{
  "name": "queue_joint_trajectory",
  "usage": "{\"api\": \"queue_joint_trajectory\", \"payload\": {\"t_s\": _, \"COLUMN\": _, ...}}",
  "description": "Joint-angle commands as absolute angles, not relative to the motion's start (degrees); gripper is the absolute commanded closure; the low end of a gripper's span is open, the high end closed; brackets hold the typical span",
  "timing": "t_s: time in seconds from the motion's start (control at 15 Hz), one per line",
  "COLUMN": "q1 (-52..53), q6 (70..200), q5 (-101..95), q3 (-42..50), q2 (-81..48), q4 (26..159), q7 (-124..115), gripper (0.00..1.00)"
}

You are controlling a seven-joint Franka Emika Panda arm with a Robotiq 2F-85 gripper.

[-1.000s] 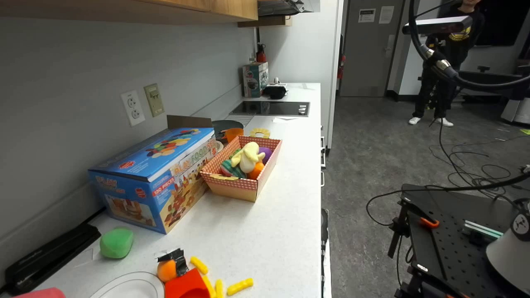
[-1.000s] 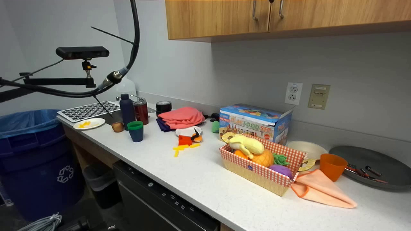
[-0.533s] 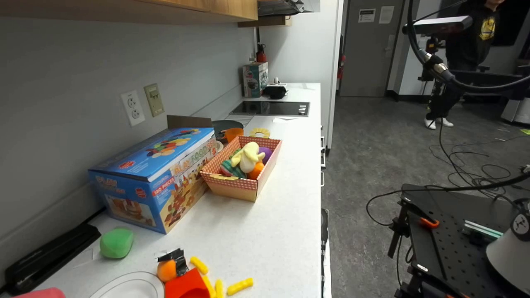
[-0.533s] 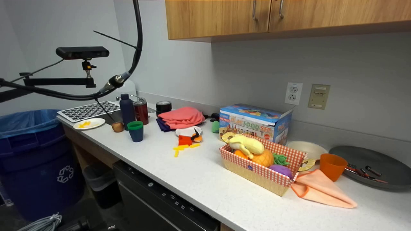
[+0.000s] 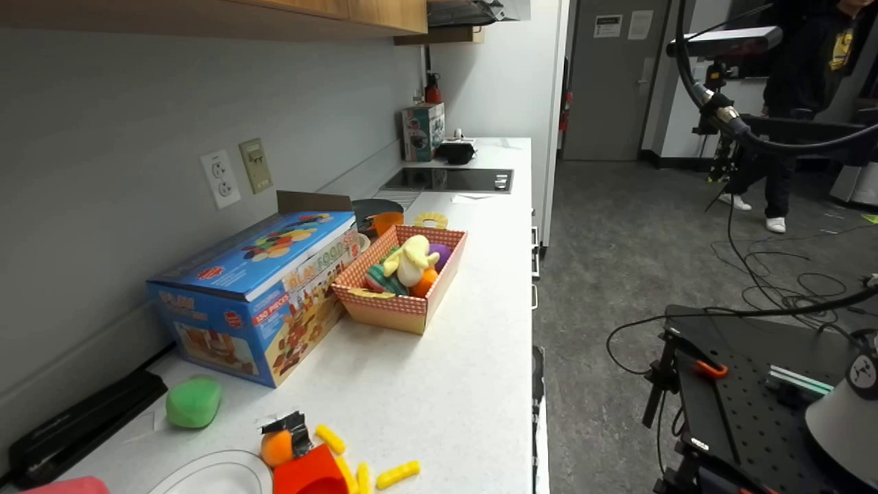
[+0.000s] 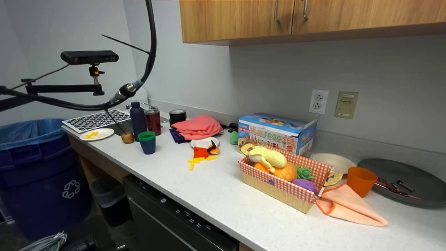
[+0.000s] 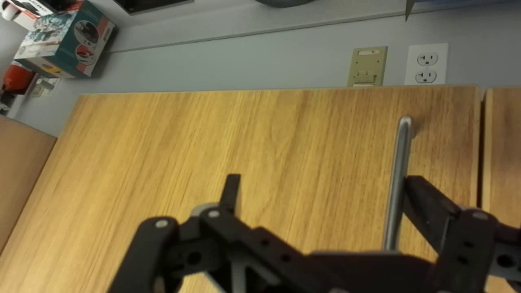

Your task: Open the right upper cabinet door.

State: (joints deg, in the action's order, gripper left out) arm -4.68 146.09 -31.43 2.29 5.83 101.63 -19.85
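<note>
The right upper cabinet door (image 6: 369, 14) is a light-brown wood panel with a metal bar handle (image 6: 305, 9) near its left edge. It looks shut, level with the left door (image 6: 237, 21). The wrist view looks upside down; there the door (image 7: 260, 158) fills the middle and its handle (image 7: 398, 179) stands at the right, by the gap between the doors. My gripper (image 7: 322, 181) is open in front of the door. The handle lies between the fingers, right against or very close to the right-hand finger; contact is unclear. The gripper is out of sight in both exterior views.
Below the cabinet, the counter (image 6: 209, 195) holds a blue play food box (image 6: 268, 134), a checked basket (image 6: 278, 191) and an orange cup (image 6: 361, 181). A thick cable (image 6: 151, 45) hangs near a camera on an arm (image 6: 90, 57). A person (image 5: 802, 89) stands far back.
A dark tip between the two handles at the top edge of an exterior view has gone out of sight. The hanging cable has shifted slightly. The person has walked to the right.
</note>
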Motion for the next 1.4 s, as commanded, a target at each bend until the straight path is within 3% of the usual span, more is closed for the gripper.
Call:
{"api": "queue_joint_trajectory", "payload": {"t_s": 0.0, "q1": -7.9, "q6": 146.8, "q5": -37.5, "q3": 3.5, "q2": 6.4, "q4": 106.3, "q7": -22.6, "gripper": 0.0}}
{"api": "queue_joint_trajectory", "payload": {"t_s": 1.33, "q1": -14.2, "q6": 159.0, "q5": -60.4, "q3": 5.5, "q2": 18.3, "q4": 123.1, "q7": -38.7, "gripper": 0.0}}
